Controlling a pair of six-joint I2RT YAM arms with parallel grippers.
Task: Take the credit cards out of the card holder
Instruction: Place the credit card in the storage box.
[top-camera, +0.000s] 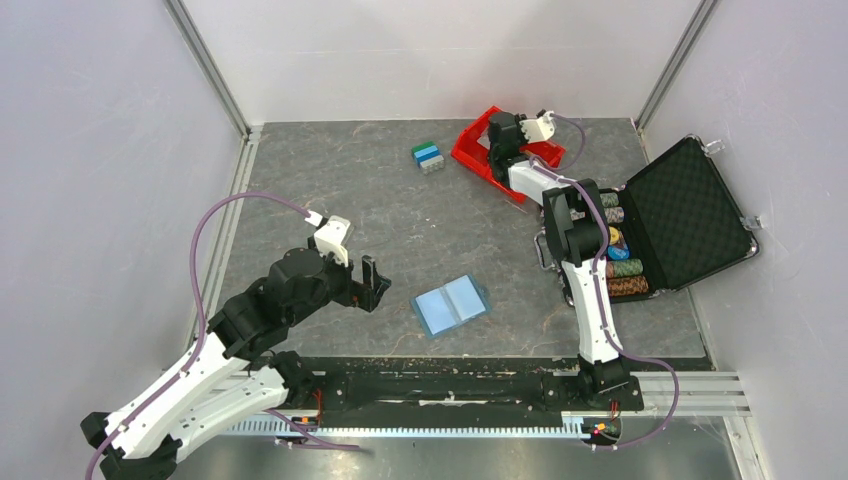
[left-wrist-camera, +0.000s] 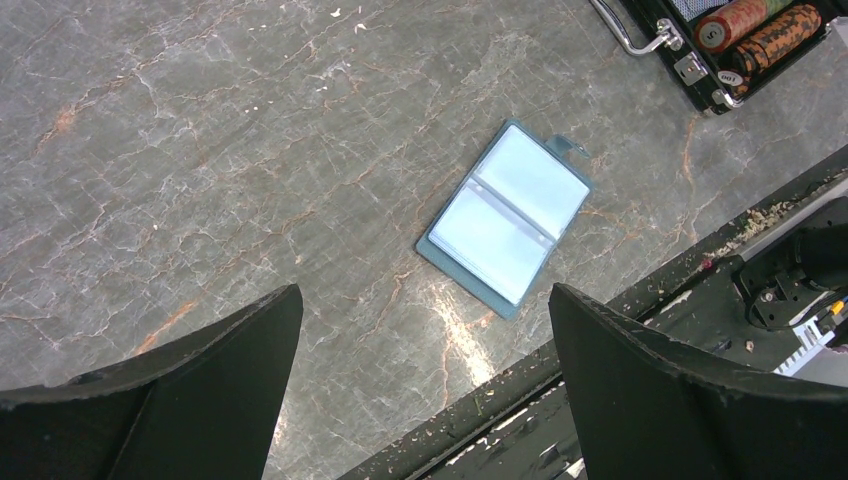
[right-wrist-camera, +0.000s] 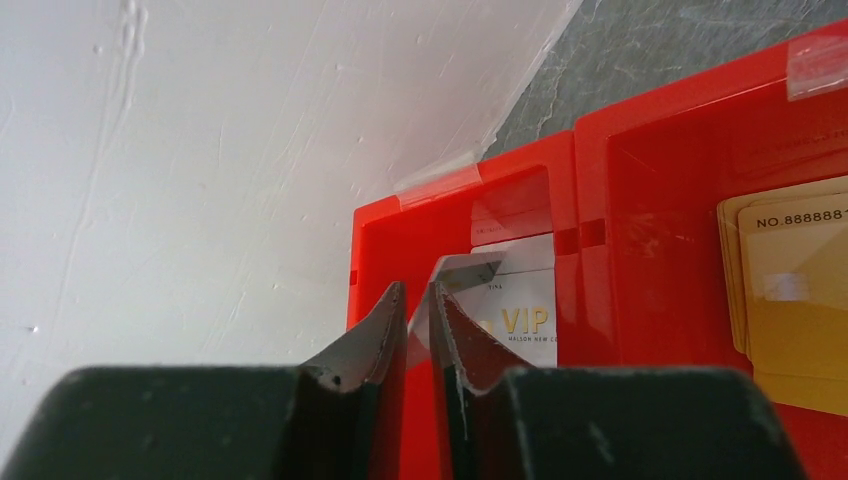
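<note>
The light-blue card holder (top-camera: 452, 303) lies spread open on the table, seen again in the left wrist view (left-wrist-camera: 508, 224). My left gripper (top-camera: 370, 283) hovers open just left of it (left-wrist-camera: 425, 300), holding nothing. Far back, my right gripper (top-camera: 497, 148) reaches into the red bin (top-camera: 468, 150). Its jaws (right-wrist-camera: 418, 288) stand narrowly parted. A whitish credit card marked VIP (right-wrist-camera: 525, 300) leans in the bin's left compartment, one corner at the fingertips. Orange-gold credit cards (right-wrist-camera: 790, 300) lie in the right compartment.
A small stack of toy bricks (top-camera: 428, 157) sits left of the red bin. An open black foam-lined case (top-camera: 690, 205) with poker chips (top-camera: 622, 270) stands at the right, its corner showing in the left wrist view (left-wrist-camera: 700, 60). White walls enclose the table.
</note>
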